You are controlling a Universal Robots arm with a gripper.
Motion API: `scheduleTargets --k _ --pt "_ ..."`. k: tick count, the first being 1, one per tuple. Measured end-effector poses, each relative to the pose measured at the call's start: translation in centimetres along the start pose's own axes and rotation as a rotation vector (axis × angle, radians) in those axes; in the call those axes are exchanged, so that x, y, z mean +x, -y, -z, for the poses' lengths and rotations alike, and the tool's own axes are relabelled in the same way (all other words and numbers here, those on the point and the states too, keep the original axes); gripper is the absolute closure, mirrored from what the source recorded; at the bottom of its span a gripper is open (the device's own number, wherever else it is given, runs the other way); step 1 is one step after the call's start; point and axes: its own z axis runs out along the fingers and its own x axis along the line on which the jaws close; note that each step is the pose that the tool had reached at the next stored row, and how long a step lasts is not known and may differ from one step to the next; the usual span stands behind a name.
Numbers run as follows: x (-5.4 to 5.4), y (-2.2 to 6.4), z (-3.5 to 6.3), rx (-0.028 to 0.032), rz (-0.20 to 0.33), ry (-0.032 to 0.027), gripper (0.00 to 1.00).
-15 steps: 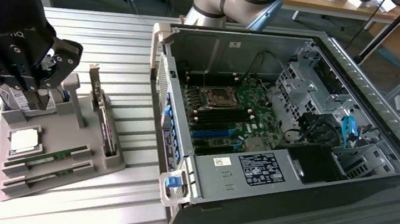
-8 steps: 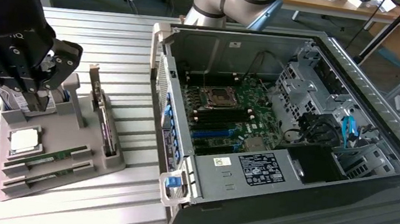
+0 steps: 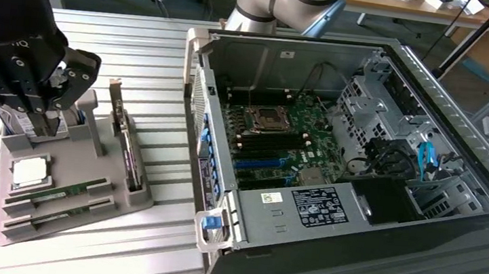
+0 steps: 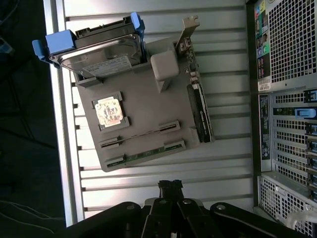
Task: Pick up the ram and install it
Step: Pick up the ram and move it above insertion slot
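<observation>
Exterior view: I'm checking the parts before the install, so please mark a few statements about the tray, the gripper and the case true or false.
1. Two ram sticks lie in slots of the grey tray. True.
2. The gripper holds a ram stick. False: it is shut on nothing, close to the tray.
3. The processor chip sits in the tray. True.
4. The computer case is closed. False: its side is open and the motherboard shows.
</observation>
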Motion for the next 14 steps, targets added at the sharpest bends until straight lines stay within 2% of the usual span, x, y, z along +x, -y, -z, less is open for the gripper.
scheduleTargets --k 5,7,14 --pt "0.0 0.0 0.0 -0.0005 0.015 0.0005 0.89" --pt "0.0 0.0 0.0 -0.0025 0.081 0.0031 0.89" --pt "0.0 0.0 -0.02 -0.007 0.223 0.0088 0.89"
